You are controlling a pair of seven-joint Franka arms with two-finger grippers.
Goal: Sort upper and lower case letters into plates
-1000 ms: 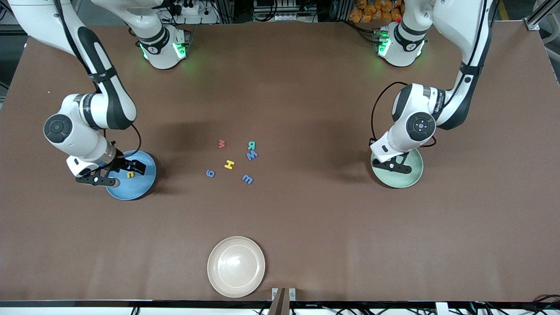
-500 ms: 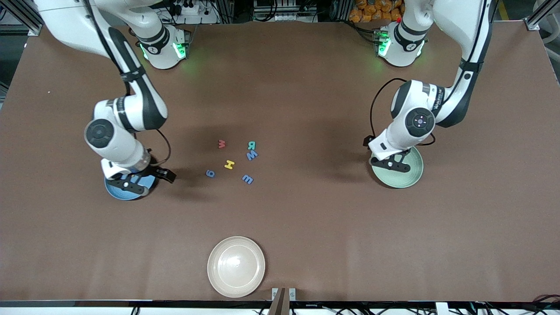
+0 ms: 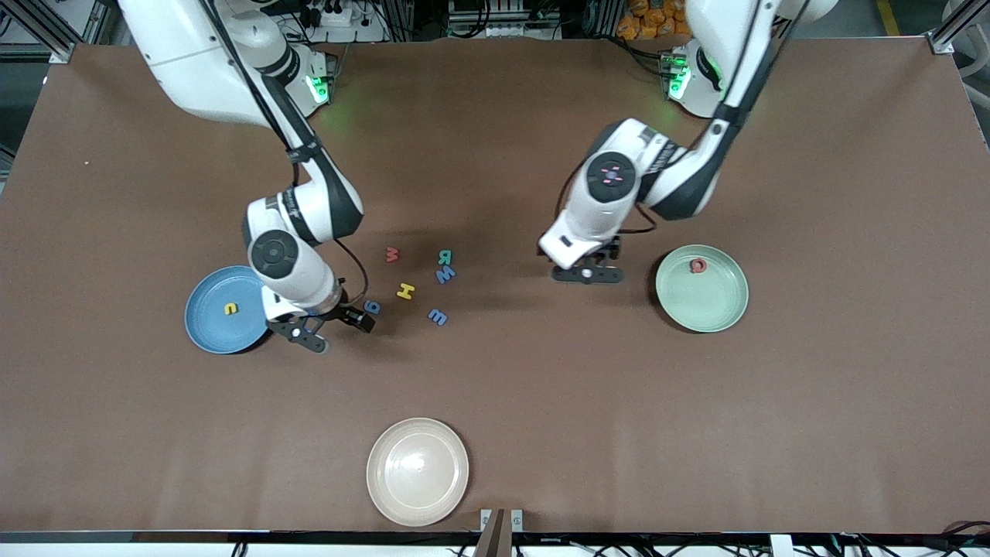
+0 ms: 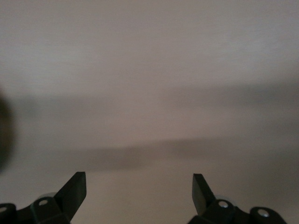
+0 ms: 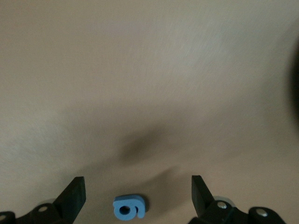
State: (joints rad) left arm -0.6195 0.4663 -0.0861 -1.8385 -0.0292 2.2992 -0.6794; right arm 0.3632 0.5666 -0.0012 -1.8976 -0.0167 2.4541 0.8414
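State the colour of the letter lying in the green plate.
Red. The letter sits in the green plate, seen best in the front view.

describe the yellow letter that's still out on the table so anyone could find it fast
Start at the loose cluster of letters mid-table, between the blue plate and the green plate. The yellow letter sits in the cluster's middle. It is the only yellow one there; its neighbours are red, teal and blue.

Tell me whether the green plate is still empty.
No, a small red letter lies in the green plate, near the rim closest to the robot bases.
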